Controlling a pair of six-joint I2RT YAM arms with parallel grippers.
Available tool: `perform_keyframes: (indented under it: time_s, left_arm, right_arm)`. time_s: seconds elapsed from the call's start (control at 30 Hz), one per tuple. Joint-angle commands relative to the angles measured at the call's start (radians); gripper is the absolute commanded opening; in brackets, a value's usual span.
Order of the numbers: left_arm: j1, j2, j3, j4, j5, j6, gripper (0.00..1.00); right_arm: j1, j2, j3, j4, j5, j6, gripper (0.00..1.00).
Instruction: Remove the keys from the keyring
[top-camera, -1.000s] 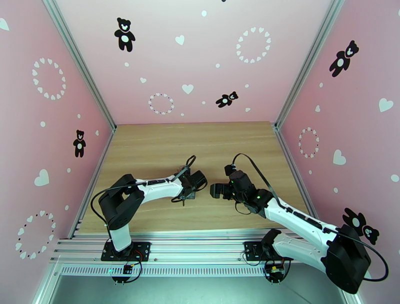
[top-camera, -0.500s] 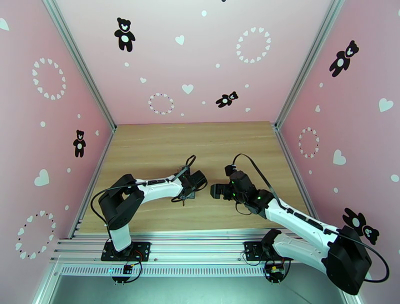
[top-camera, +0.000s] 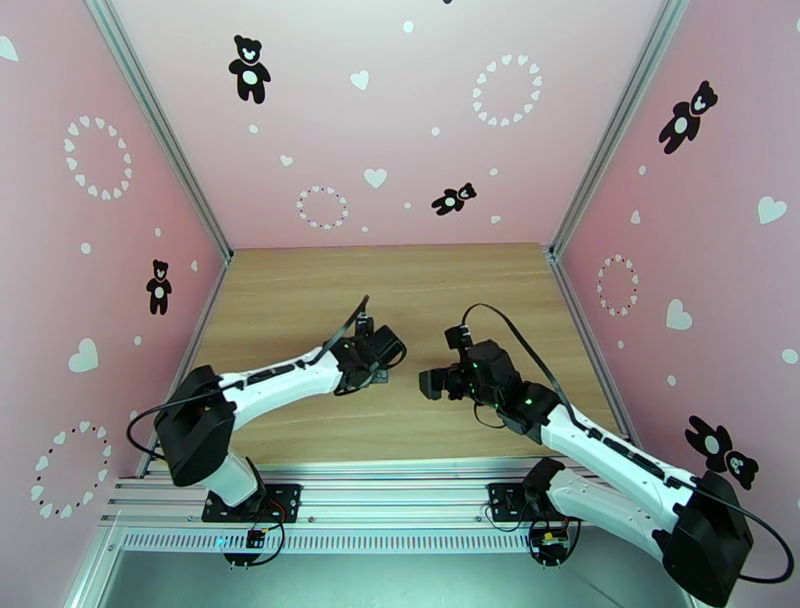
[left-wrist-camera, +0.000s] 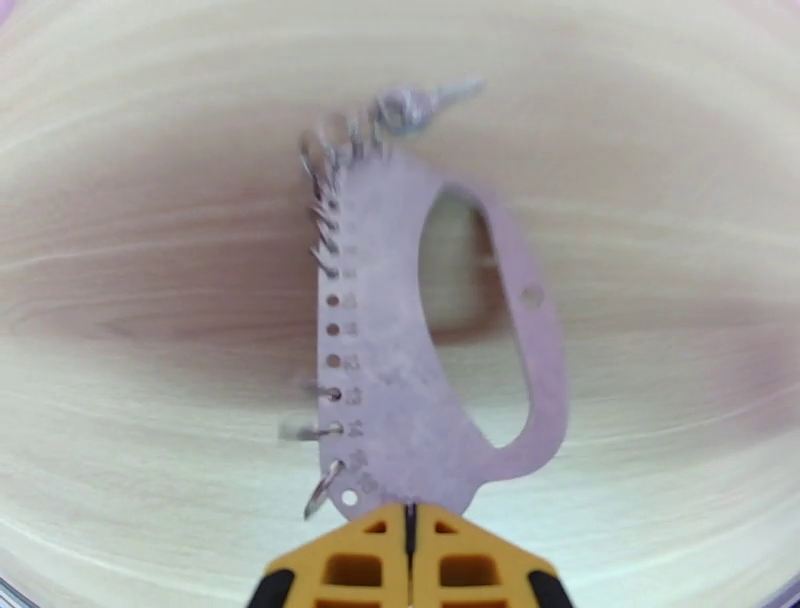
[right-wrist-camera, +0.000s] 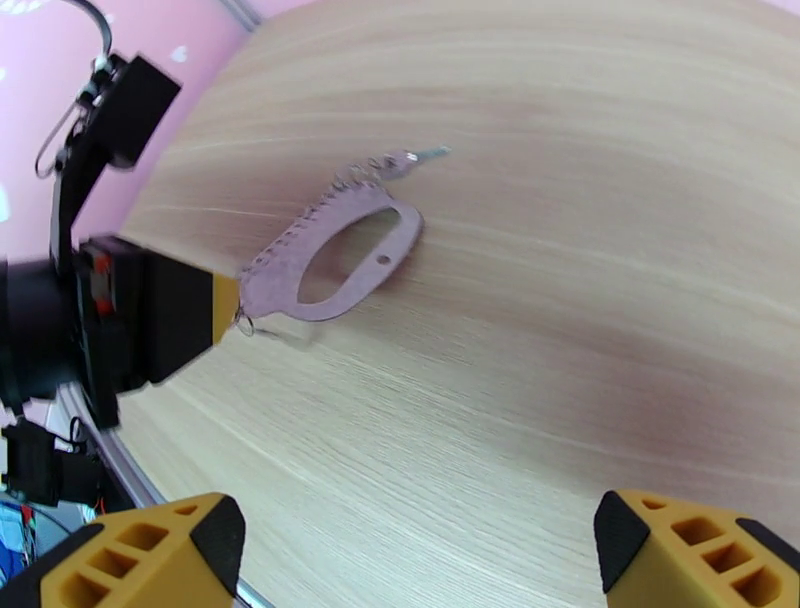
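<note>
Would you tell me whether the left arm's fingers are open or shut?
Shut: the left fingers meet with no gap, pinching one end of the keyring.

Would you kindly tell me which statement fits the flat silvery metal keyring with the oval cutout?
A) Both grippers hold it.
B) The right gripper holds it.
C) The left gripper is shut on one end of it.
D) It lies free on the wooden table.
C: the left gripper has its yellow fingertips closed on the lower end of the flat silvery metal keyring, while the right gripper stands open and apart from it.
</note>
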Motion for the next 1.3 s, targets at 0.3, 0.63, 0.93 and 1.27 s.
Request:
perform_keyframes:
  time_s: [0.3,0.63,0.93,1.27]
  left_arm:
    - [0.039,-0.155,0.289,-0.183,0.116,-0.042,0.00]
    - [0.098,-0.155,0.425,-0.223,0.285,-0.203,0.00]
    - [0.110,-0.168,0.409,-0.141,0.307,-0.384,0.00]
    - [0.110,-0.156,0.401,-0.104,0.345,-0.459,0.00]
  right_arm:
    - [0.045,-0.001,0.160,0.084,-0.147,-0.311,0.83]
    - [0.115,0.020,0.315,-0.031,-0.094,-0.503,0.77]
    - [0.114,0.020,0.201,0.247,-0.078,-0.588,0.65]
    - [0.115,0.111,0.206,0.361,-0.154,-0.687,0.53]
